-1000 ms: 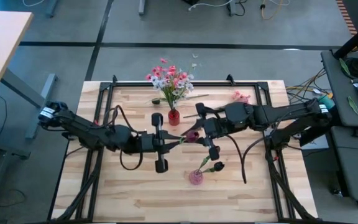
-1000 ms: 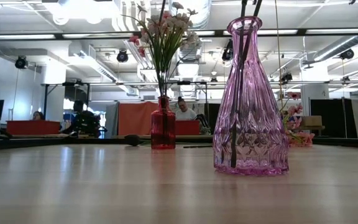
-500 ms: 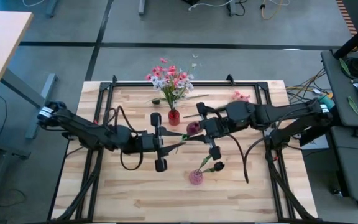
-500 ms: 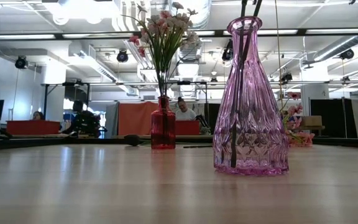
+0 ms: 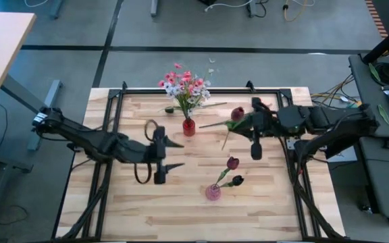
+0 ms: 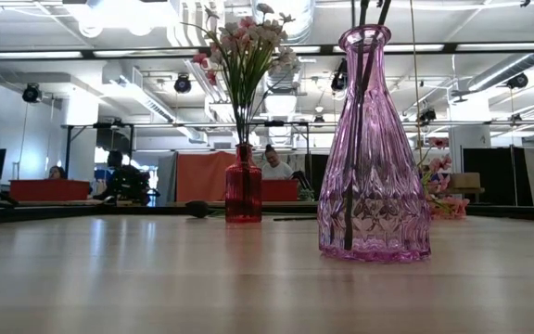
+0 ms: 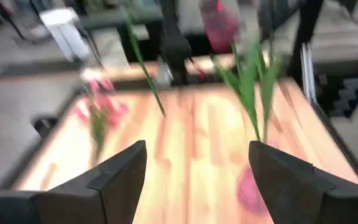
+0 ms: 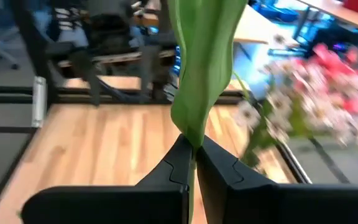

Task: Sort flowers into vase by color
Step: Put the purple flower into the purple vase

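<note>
The right gripper, in the upper right of the high view, had its fingers clenched on the green stem of a dark red tulip, whose bud lay just left of the fingers above the worktop. The left gripper, at centre left, had its fingers released and spread, grasping nothing.

Below the middle of the high view stood a pink vase carrying one more dark red bud and a black one. Higher up, a red vase held a bunch of pink and white flowers. A loose pink flower lay near the worktop's upper right edge, beside the right arm.
</note>
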`<state>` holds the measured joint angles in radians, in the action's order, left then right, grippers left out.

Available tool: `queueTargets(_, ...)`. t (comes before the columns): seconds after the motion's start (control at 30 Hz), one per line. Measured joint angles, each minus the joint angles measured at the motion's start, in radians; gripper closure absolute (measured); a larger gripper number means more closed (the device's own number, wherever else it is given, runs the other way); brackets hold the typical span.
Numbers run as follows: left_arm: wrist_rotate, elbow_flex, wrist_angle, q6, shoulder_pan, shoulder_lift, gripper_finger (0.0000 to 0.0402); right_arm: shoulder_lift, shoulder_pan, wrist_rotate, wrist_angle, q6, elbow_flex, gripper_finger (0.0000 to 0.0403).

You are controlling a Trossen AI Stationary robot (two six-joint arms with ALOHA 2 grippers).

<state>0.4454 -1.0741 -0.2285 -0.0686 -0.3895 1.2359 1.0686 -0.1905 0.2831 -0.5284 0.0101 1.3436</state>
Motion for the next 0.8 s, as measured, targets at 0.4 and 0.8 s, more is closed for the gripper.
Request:
queueTargets(0.4, -0.043, 0.266, 0.512, 0.005, -0.075, 0.163, 0.0135, -0.105, -0.163, 0.180, -0.001, 0.055, 0.018, 0.0394)
queueTargets(0.8, 0.042, 0.242, 0.551, 0.038, -0.079, 0.185, 0.0135, 0.098, -0.334, 0.118, 0.121, -0.187, 0.311, 0.0394)
